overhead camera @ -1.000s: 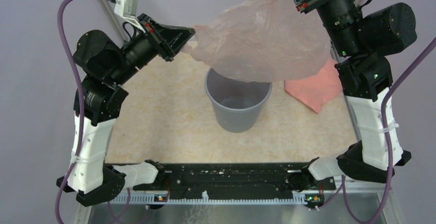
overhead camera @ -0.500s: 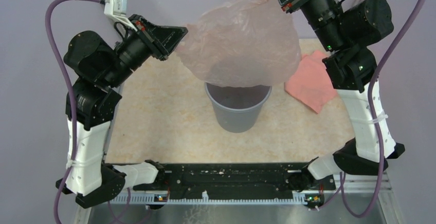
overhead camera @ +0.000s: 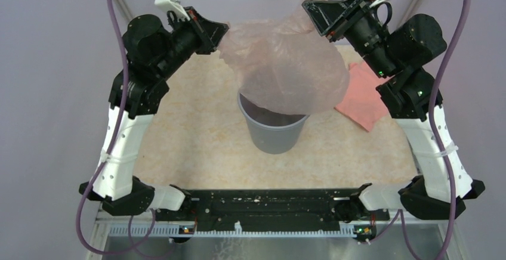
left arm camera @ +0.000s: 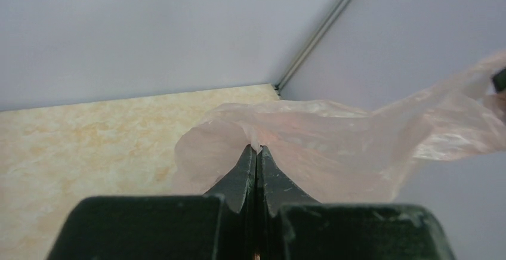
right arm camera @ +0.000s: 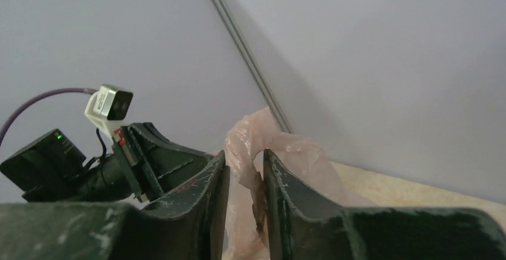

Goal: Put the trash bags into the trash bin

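Bag [overhead camera: 286, 75] is hanging wide over the bin [overhead camera: 275, 132], belly sagging across its mouth; my left gripper [left arm camera: 256, 152] is pinching one edge, my right gripper [right arm camera: 246, 170] is opening around the other; I should be lowering both together, centred, bringing them inward.

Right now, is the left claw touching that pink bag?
Touching. The left wrist view shows the left gripper closed tight, with a fold of the bag pinched at its tips.
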Tool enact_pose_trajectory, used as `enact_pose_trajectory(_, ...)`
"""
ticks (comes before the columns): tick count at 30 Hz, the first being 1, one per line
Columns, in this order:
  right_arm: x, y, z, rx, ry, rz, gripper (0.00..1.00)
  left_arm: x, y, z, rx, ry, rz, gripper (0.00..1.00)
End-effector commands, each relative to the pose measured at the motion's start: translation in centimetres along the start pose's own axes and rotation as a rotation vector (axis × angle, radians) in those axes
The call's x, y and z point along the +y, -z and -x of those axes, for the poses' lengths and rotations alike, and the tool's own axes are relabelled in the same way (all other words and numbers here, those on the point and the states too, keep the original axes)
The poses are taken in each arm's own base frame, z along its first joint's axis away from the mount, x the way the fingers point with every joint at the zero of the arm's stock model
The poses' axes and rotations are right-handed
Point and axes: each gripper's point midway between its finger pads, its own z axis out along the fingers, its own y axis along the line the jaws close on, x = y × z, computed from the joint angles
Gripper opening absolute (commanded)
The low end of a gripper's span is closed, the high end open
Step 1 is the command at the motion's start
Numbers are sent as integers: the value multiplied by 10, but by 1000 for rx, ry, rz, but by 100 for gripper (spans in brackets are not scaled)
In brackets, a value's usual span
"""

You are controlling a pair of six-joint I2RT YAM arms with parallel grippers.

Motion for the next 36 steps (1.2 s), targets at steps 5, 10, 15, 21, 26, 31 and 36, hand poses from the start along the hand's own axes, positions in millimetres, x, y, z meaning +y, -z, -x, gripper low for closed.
enact_pose_trajectory(5, 21, 33, 5, 48, -4, 64, 76, 35, -9, 22, -85, -66, 145, 0)
enact_pose_trajectory(10, 21, 47, -2, 102, -4, 55, 96, 47, -13, 16, -66, -80, 175, 0)
enact_pose_trajectory(15, 9, 64, -12, 153, 12, -10, 99, 54, -13, 12, -55, -90, 195, 0)
enact_pose_trajectory(21, -32, 104, -21, 184, 89, -223, 98, 57, -11, 11, -50, -106, 203, 0)
enact_pose_trajectory(26, -62, 149, -36, 221, 134, -362, 98, 55, -12, 7, -33, -109, 185, 0)
enact_pose_trajectory(31, -88, 180, -71, 291, 138, -446, 98, 53, -11, 3, -23, -110, 168, 0)
enact_pose_trajectory(36, -105, 197, -110, 336, 102, -471, 98, 49, -12, 0, -10, -110, 139, 0)
